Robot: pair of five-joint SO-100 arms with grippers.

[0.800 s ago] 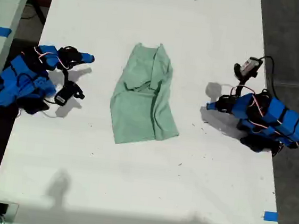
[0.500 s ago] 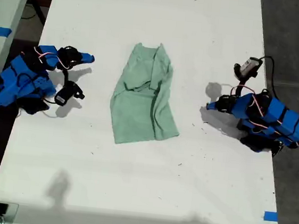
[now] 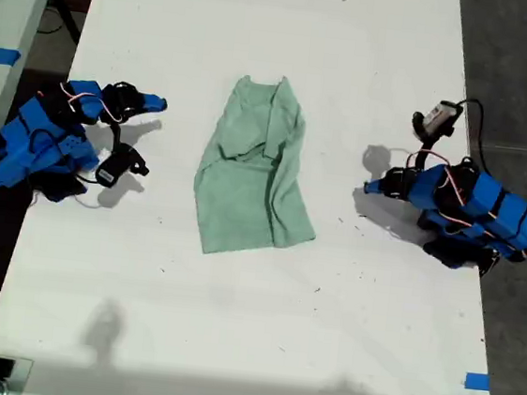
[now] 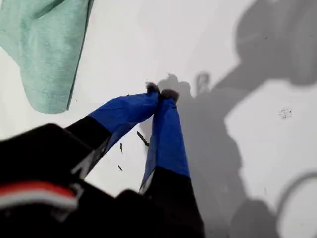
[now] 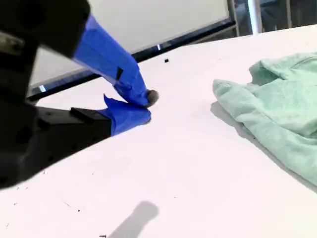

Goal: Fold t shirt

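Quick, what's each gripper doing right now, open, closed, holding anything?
My first gripper: closed, holding nothing.
My second gripper: closed, holding nothing.

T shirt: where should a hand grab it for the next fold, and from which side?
Take the t shirt at its lower hem corner toward the exterior view's left. That corner lies flat and splayed out on the bare white table, clear of the bunched folds higher up. Probably come in low from the exterior view's left, pinching the edge with one finger sliding under it.

The table (image 3: 230,336) is being lit brightly and evenly from above; soft grey shadows are being cast; near gripper bodies are being blurred in both wrist views.
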